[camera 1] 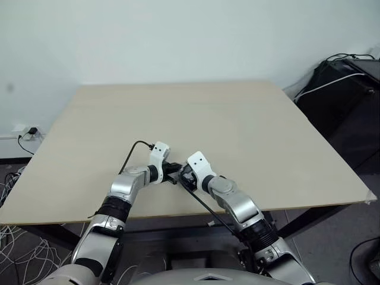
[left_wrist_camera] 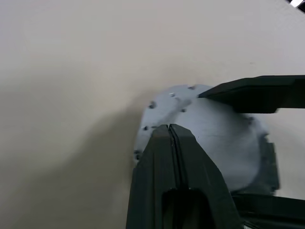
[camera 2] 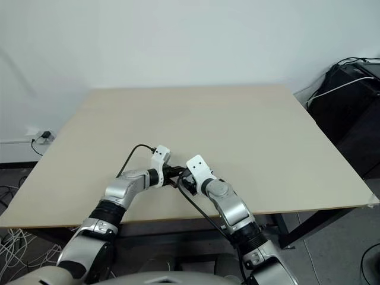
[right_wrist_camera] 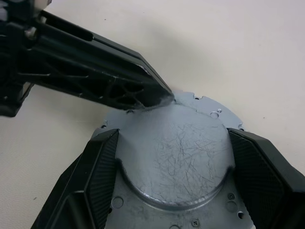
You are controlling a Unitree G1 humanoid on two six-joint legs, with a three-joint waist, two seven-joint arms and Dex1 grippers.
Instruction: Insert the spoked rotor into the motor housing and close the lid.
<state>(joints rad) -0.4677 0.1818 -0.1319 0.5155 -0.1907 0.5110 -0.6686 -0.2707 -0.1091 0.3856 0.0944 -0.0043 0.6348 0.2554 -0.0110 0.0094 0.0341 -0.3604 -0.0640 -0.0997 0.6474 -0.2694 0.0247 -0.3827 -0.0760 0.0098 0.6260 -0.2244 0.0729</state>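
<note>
The lid point(right_wrist_camera: 174, 157), a scratched silvery dome with a flat holed flange, is held just above the table near its front edge. My right gripper point(right_wrist_camera: 174, 138) is shut on the lid, one black finger point(right_wrist_camera: 102, 167) on each side of the dome. My left gripper point(right_wrist_camera: 159, 95) is shut, and its joined tip rests on the dome's edge. From the head views the two grippers meet at one spot, the left gripper point(camera 1: 172, 168) beside the right gripper point(camera 1: 183, 174). The lid point(left_wrist_camera: 214, 138) also lies just past the left fingertips. The spoked rotor and the motor housing are hidden.
The beige table point(camera 1: 237, 124) stretches wide beyond the grippers. Its front edge runs close under my forearms. Black equipment with white cables point(camera 1: 344, 89) stands off the table's right side. A wall socket with a plug point(camera 1: 27, 133) sits low on the left.
</note>
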